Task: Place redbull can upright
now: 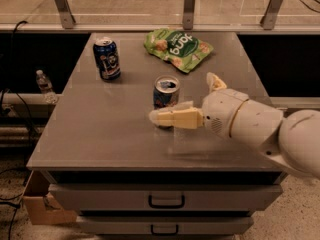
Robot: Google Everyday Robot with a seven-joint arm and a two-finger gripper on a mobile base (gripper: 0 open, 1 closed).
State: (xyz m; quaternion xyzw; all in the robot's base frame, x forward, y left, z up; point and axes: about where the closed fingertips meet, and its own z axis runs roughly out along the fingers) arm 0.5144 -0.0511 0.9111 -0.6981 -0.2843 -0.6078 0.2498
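One slim silver-blue redbull can (166,90), upright, shiny top, claw (182,98) beside

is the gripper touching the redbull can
Cannot tell. In the camera view the gripper, open beside the upright redbull can, has one finger across the can's base, hiding any contact or gap.

Lab: drawer cabinet (125,134), floor cables (11,204), hand (181,97) above.

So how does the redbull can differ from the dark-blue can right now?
The redbull can is slimmer, silver and light blue; the dark-blue can is wider, with a round white logo. The redbull can stands in the middle, beside the open gripper; the dark-blue can stands alone, back left. Both are upright.
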